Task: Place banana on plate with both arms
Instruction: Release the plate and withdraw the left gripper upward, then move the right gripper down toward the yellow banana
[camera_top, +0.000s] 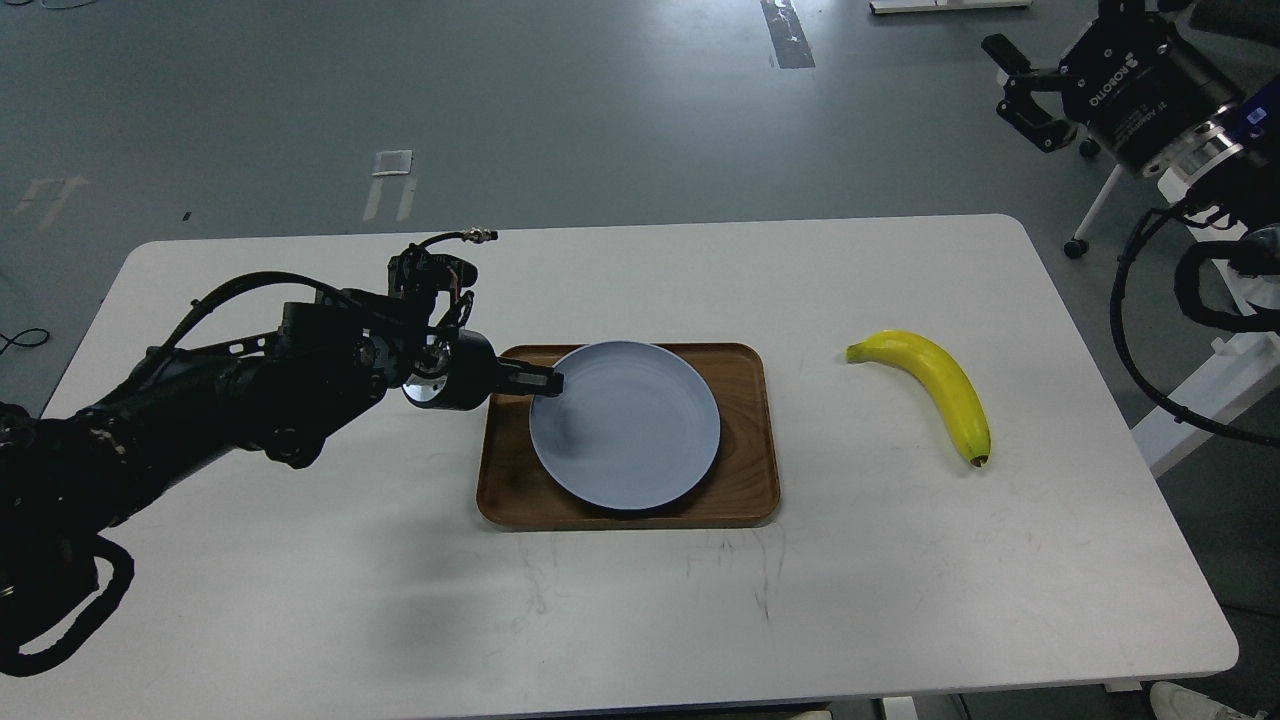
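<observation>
A white table (620, 600) with rounded corners and faint scuffs fills the view; beyond it grey floor (560, 110), pale tape marks (392, 163), a castor (1076, 247) off its far right corner.

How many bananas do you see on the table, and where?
1. The banana lies on the bare white table, to the right of the wooden tray that holds the plate. Neither gripper touches it. My left arm could hide another one.

Colours on the white bench (300, 560)
Bright yellow banana (935, 385) with greenish stem, dark tip; pale blue-grey, faintly ringed plate (625, 425); brown wooden tray (745, 440).
</observation>
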